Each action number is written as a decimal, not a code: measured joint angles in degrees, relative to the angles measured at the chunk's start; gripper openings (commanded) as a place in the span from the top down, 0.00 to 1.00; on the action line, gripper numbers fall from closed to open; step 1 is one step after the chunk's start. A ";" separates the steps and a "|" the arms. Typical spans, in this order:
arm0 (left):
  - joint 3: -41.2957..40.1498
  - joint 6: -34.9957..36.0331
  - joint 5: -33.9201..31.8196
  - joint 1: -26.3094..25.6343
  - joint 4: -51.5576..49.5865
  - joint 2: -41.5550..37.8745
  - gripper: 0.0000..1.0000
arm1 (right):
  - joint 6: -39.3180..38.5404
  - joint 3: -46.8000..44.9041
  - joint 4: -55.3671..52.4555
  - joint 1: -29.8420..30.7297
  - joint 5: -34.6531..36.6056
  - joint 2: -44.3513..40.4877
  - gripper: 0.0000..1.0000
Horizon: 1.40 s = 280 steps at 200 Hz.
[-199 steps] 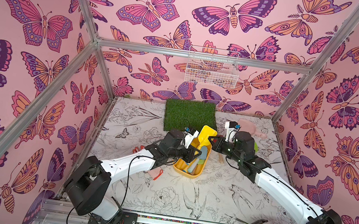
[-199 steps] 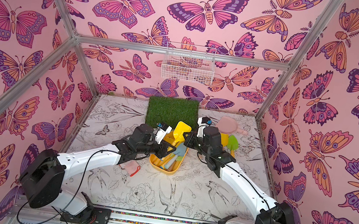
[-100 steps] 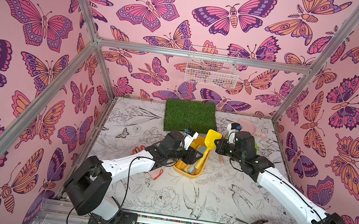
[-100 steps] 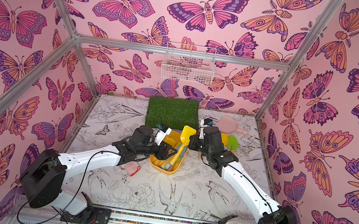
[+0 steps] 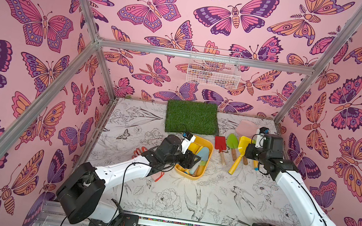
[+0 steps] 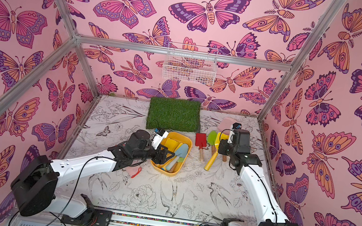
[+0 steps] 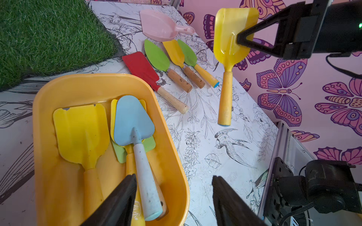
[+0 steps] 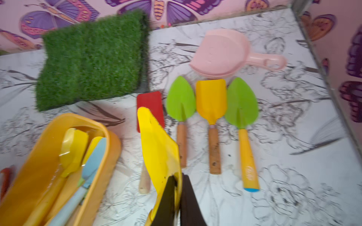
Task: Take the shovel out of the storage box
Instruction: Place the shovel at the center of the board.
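We see the right hand (image 8: 179,184) clamped narrow on the blade of a yellow shovel (image 7: 225,101), which is out of the storage box (image 7: 82,86) and to its right. The shovel hangs blade up and handle down over the counter (image 5: 185,200); we cannot tell whether the handle's tip touches it. Behind it a red shovel (image 7: 140,66), two green trowels (image 7: 156,54) and a yellow shovel (image 7: 174,51) lie side by side, with a pink scoop (image 7: 158,25) at the far end of the row. The left hand (image 7: 173,201) is over the near end of the box, spread wide and gripping nothing. In the box we see another yellow shovel (image 7: 80,133) and a blue trowel (image 7: 133,121) lying on more tools. A grass mat (image 5: 191,116) lies just beyond the box
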 measured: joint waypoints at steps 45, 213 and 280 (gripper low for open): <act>-0.74 0.42 -0.55 0.24 0.02 -0.70 0.34 | -6.34 6.71 -3.74 -13.07 2.86 5.64 1.00; -0.96 0.63 0.59 1.38 0.00 1.16 0.34 | -24.96 43.23 -20.92 -22.91 -5.86 52.68 1.00; -0.96 0.81 0.79 1.79 0.02 2.54 0.34 | -25.64 48.17 -22.25 -24.09 -9.73 57.02 0.83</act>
